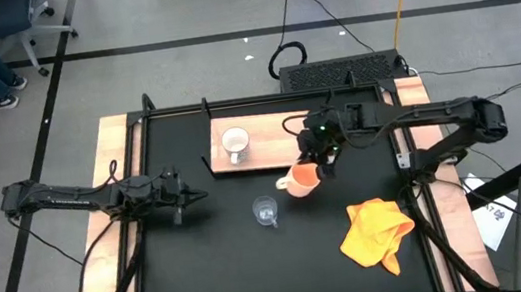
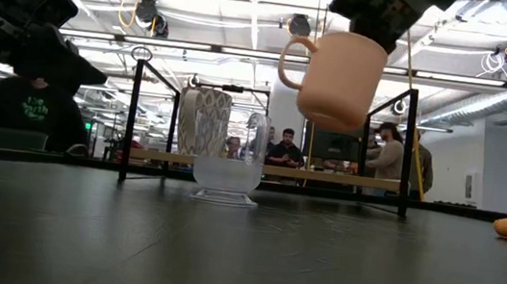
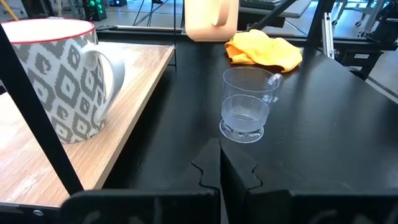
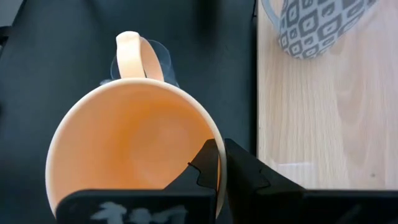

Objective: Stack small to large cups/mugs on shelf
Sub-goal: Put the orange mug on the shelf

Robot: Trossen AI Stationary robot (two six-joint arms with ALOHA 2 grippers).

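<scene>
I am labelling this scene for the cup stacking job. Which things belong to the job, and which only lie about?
Job: white patterned mug on the shelf; orange mug held in the air by the right gripper; clear glass cup.
Lying about: yellow cloth.

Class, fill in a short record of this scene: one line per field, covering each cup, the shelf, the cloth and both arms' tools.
Orange mug: lifted off the table, rim pinched by the right tool, tilted
White patterned mug: upright on the shelf
Clear glass cup: upright on the black tabletop, in front of the shelf
Shelf: light wood board holding only the white mug
Yellow cloth: crumpled on the tabletop, right side
Left tool: shut, empty, facing the glass cup
</scene>
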